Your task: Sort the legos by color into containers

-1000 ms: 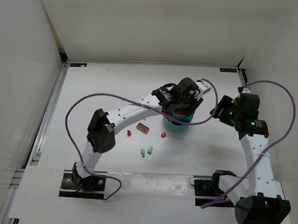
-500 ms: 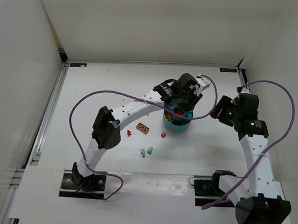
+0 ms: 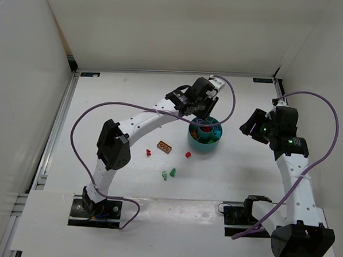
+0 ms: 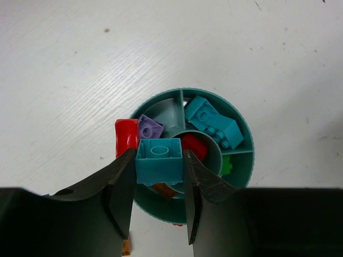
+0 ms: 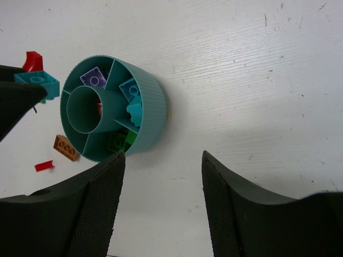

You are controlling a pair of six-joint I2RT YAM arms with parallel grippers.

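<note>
We start with the table point(image 3: 132, 103), white and flat, which carries everything. On it stands the round teal bowl point(image 3: 203, 146), upright. It looks to us like light, rigid plastic that a sideways knock would slide, so we would reach it only from above. Its inner walls divide it into compartments around a central cup. From the left wrist view we see teal bricks point(image 4: 214, 122) in the far right compartment, a purple one point(image 4: 150, 128) at the far left, and a red one point(image 4: 194, 145) in the cup.

Our right hand point(image 5: 161, 158) hangs released just beside the bowl, its fingers spread and nothing between them. Our left hand point(image 4: 159, 167) is clamped on a teal brick point(image 4: 159, 155), hollow underside up, with one finger on each flat side wall. The brick hangs over the bowl's near left part, apart from the teal compartment.

We judge these legos hard, very light and smooth-sided. The parallel side walls are the place to pinch them, squarely, or they may squirt out.

Loose on the table near the bowl lie an orange plate point(image 3: 166, 146), two red pieces point(image 3: 149, 152) and two green pieces point(image 3: 165, 175).
</note>
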